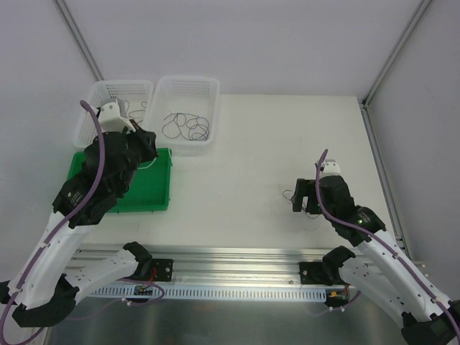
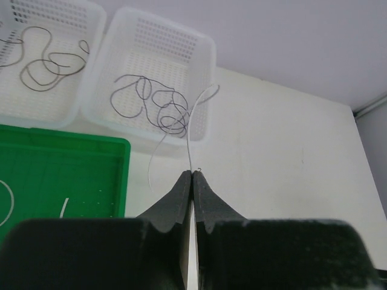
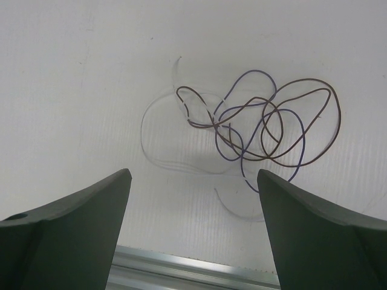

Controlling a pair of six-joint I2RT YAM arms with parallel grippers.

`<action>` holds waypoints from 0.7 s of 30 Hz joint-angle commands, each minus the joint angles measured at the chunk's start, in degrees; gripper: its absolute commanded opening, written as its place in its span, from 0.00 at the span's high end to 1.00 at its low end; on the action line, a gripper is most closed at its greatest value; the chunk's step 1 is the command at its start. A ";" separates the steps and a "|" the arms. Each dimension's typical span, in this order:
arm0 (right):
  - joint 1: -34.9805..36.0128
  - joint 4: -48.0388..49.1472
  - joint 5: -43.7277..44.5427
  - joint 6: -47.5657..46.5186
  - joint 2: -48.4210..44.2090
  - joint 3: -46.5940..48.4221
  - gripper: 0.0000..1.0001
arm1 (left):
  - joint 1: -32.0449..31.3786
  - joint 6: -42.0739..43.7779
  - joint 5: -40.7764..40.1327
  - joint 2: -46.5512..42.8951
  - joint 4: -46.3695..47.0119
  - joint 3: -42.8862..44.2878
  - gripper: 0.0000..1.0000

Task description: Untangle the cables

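Note:
My left gripper [image 2: 192,175] is shut on a thin white cable [image 2: 189,136] that rises from its tips and curls over the right basket's edge. In the top view this gripper [image 1: 147,140] hangs over the green tray's far edge. My right gripper [image 3: 193,175] is open and empty, just above a tangle on the table: a brown cable [image 3: 302,84], a purple cable [image 3: 260,74] and a white cable [image 3: 145,130] looped through each other. In the top view the right gripper [image 1: 305,201] covers most of that tangle.
Two white baskets stand at the back left: the left one [image 1: 108,90] holds brownish cables [image 2: 48,63], the right one [image 1: 188,86] holds dark cables [image 2: 157,103]. The green tray [image 1: 162,194] holds white cable pieces [image 2: 63,206]. A metal rail [image 1: 237,255] runs along the near edge.

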 commanded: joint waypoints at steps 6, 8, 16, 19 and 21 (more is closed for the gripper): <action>0.38 -0.19 -0.75 0.42 -0.34 0.75 0.10 | 1.20 7.95 -16.46 -1.06 -6.93 5.69 1.00; 0.47 -0.19 -0.75 0.51 -0.69 0.58 0.10 | 1.55 9.01 -20.59 -1.50 -6.94 4.73 1.00; 0.47 -0.36 -1.80 1.12 -1.04 -0.12 0.10 | 12.43 7.09 -16.76 -1.68 -7.20 -7.21 1.00; 0.47 -0.97 -1.72 1.21 -1.83 -0.74 0.10 | 21.13 5.94 -10.25 -1.15 -6.41 -11.52 1.00; 0.47 -1.24 -1.72 1.12 -2.45 -0.83 0.10 | 25.69 5.67 -6.83 -0.27 -4.74 -13.38 1.00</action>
